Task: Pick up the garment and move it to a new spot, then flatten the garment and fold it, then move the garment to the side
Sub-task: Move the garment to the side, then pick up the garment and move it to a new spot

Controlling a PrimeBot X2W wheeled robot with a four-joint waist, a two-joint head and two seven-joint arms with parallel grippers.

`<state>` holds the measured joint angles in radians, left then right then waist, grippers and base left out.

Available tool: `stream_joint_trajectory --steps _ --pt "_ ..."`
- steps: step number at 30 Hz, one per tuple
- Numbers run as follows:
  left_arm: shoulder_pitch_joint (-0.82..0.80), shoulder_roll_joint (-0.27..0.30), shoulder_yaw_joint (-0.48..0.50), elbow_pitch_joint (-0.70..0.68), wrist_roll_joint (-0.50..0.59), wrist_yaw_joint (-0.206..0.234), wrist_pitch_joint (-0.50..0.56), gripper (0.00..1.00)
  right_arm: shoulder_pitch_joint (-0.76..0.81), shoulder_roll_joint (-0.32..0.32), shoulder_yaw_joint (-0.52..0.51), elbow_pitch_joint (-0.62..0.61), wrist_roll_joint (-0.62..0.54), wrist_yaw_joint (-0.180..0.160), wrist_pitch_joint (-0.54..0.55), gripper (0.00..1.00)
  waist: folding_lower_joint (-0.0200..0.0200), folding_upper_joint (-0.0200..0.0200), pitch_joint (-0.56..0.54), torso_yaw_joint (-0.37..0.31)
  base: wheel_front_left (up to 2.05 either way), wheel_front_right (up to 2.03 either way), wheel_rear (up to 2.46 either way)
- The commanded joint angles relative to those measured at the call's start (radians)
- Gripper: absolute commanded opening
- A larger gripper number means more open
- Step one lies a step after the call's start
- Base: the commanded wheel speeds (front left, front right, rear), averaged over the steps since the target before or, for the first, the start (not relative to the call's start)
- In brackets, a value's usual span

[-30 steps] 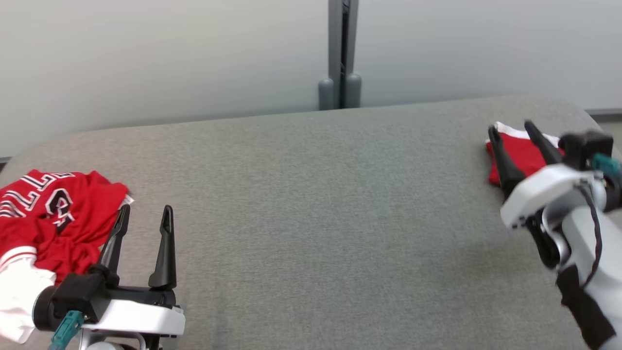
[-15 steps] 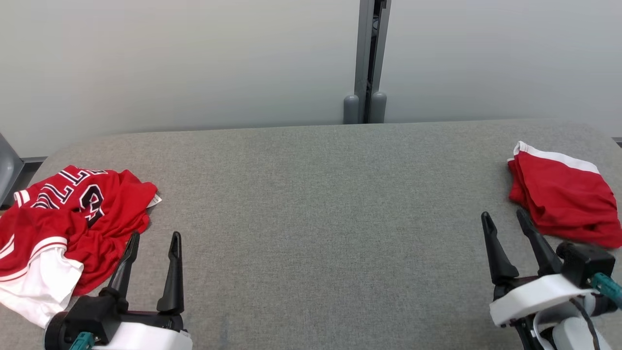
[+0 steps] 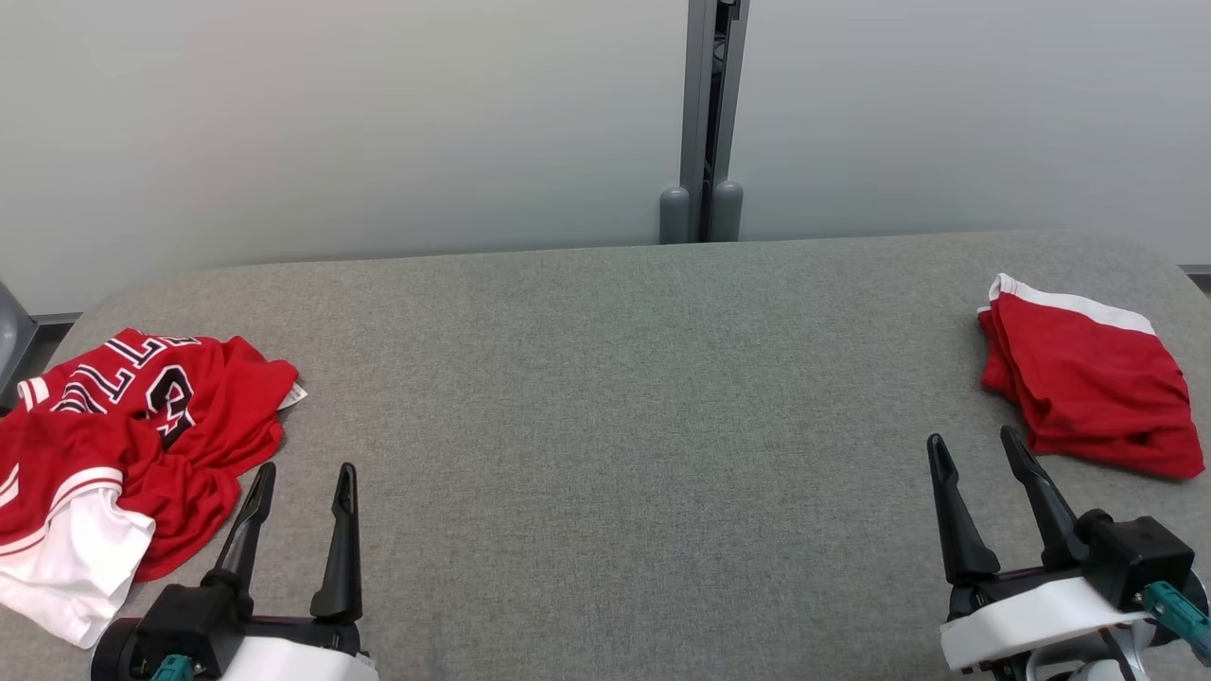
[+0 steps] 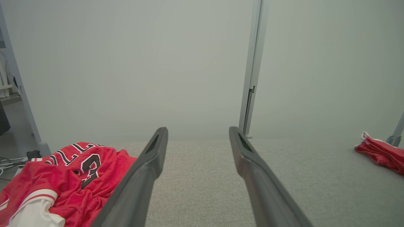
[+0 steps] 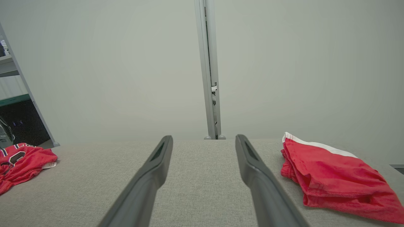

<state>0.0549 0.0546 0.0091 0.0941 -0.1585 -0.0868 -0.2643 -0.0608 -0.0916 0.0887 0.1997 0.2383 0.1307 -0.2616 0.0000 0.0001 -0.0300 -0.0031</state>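
We see L gripper wide, empty, beside crumpled jersey; R gripper wide, empty, nr folded shorts on grey table.

Left gripper: two long dark fingers, spread wide, nothing between them, above the table.
Table: grey woven cloth surface.
Red jersey: crumpled, dark-and-white lettering, white trim, lower left, just beside the left finger.
Folded red garment: far right edge, well apart from the jersey.
Post: grey, upright, against a pale wall.
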Motion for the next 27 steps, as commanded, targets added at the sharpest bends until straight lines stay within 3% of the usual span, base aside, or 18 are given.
stream_joint_trajectory --steps 1,20,27 --pt "0.001 0.003 0.003 0.001 0.006 0.005 0.0 1.0 0.006 0.0 -0.003 -0.007 -0.006 0.0 -0.005 1.0 0.0 -0.0001 0.001 0.001 0.0 0.0 0.0" --pt "-0.01 -0.002 0.001 0.016 0.003 -0.001 0.0 1.0 0.019 0.007 -0.008 -0.021 -0.02 0.0 -0.005 1.0 0.0 -0.0001 0.003 0.015 0.0 0.0 0.0" --pt "-0.021 -0.001 0.005 0.031 0.005 0.001 0.0 1.0 0.022 0.01 0.007 -0.018 -0.01 0.0 -0.005 1.0 0.0 -0.0001 0.002 0.062 0.0 0.0 0.0"
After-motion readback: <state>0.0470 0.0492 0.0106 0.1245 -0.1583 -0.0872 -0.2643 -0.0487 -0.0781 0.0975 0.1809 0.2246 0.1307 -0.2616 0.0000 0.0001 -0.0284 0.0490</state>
